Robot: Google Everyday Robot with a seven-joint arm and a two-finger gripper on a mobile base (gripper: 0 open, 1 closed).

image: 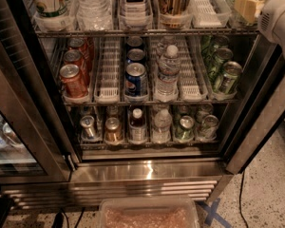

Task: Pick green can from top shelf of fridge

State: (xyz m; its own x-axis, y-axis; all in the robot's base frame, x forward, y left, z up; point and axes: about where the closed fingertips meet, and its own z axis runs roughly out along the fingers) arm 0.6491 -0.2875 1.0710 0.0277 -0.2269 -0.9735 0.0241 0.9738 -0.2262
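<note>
The fridge (147, 172) stands open in front of me. Green cans (226, 76) stand in a row in the right lane of the middle visible shelf. The top shelf (147, 32) holds bottles and tall cans in clear lane trays, and some green shapes show at its far right, at the frame's top edge. My white arm housing (278, 18) enters at the top right. My gripper (251, 7) shows as a pale block at the right end of the top shelf, above the green cans and apart from them.
Red cola cans (73, 77) fill the left lane, blue Pepsi cans (136, 77) and water bottles (167, 72) the middle lanes. A lower shelf holds small cans and bottles. The glass door (19, 127) at the left is shut. A plastic bin (149, 215) sits on the floor.
</note>
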